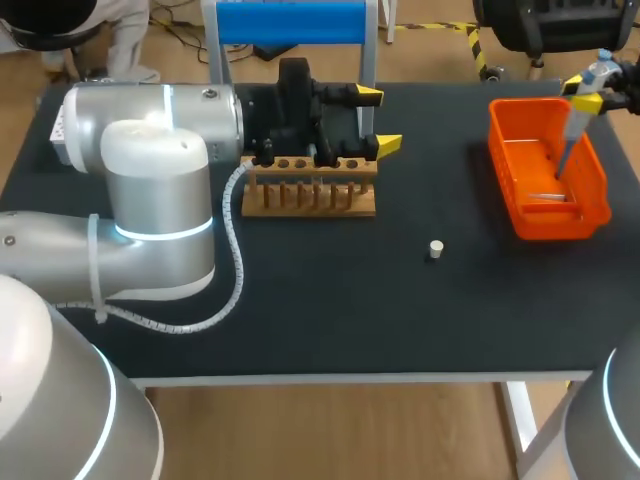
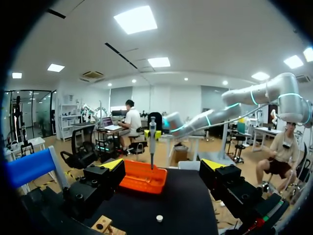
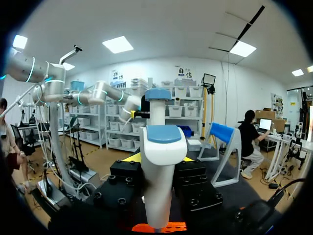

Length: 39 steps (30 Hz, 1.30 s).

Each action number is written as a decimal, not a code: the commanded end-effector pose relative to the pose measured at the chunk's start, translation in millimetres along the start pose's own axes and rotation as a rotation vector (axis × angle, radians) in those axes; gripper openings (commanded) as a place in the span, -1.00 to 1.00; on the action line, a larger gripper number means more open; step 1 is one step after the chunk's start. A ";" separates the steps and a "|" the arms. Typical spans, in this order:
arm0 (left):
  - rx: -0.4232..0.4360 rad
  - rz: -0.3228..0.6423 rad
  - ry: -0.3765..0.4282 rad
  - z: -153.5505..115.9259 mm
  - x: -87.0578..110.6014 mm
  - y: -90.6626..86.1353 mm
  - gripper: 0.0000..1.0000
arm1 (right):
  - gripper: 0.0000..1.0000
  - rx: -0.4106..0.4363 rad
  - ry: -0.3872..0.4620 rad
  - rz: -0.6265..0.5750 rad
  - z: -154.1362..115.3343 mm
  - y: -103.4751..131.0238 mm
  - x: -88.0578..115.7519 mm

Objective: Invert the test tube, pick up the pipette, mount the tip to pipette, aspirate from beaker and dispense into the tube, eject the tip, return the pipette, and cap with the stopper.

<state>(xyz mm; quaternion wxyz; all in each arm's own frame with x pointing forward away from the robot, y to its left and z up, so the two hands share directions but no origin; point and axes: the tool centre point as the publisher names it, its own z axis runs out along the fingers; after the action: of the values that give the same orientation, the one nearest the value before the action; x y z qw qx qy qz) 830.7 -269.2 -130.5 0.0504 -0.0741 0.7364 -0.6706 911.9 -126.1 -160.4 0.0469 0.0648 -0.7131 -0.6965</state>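
My right gripper [image 1: 592, 92] is shut on the grey-and-blue pipette [image 1: 578, 122] and holds it upright over the orange bin [image 1: 590, 205], its thin shaft pointing down into the bin. In the right wrist view the pipette [image 3: 159, 161] fills the space between the right gripper [image 3: 160, 159]'s fingers. My left gripper [image 1: 380, 120] stands open at the right end of the wooden tube rack [image 1: 310, 195], nothing between its fingers. From the left wrist, the left gripper [image 2: 163, 166] looks toward the pipette [image 2: 152, 142] and bin [image 2: 144, 178]. A white stopper [image 1: 436, 248] stands on the table. I cannot make out a test tube.
A blue-topped pipette stand [image 1: 290, 22] rises at the table's back edge behind the rack. A thin pale item [image 1: 545, 197] lies inside the orange bin. The black tabletop [image 1: 330, 310] stretches in front of the rack and around the stopper.
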 end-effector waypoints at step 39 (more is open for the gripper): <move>-0.002 -0.001 -0.001 0.9 -0.1 -0.3 1.00 | -1.00 -0.070 -0.046 0.021 192.2 97.3 56.0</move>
<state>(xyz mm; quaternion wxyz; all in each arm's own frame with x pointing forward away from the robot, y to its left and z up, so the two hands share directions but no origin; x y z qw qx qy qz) 830.7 -269.4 -130.5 0.0506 -0.0743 0.7368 -0.6701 830.8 49.8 -72.7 0.0519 0.0518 -0.6871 -0.7229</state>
